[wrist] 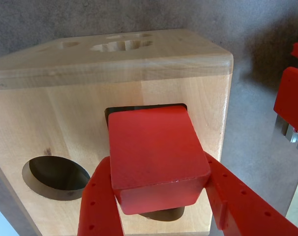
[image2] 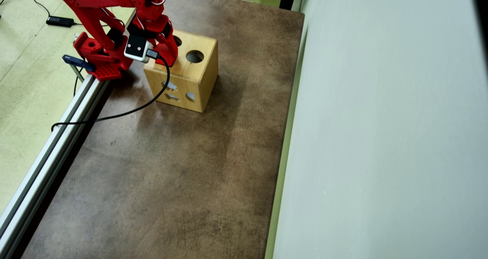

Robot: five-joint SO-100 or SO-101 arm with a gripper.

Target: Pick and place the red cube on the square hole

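Observation:
In the wrist view my red gripper (wrist: 159, 182) is shut on the red cube (wrist: 156, 152), one finger on each side. The cube hangs over the top face of a wooden shape-sorter box (wrist: 65, 128), its far end at the square hole (wrist: 139, 108), whose dark edge shows just behind it. I cannot tell if the cube touches the box. In the overhead view the arm (image2: 152, 26) reaches over the box (image2: 198, 80) at the table's far left; the cube and square hole are hidden under the arm.
A round hole (wrist: 55, 177) lies left of the cube on the box top, and another round hole (image2: 195, 56) shows from above. The box's side has several shaped cut-outs (image2: 171, 87). A metal rail (image2: 57, 137) runs along the table's left edge, with a cable (image2: 114, 116) trailing from the wrist.

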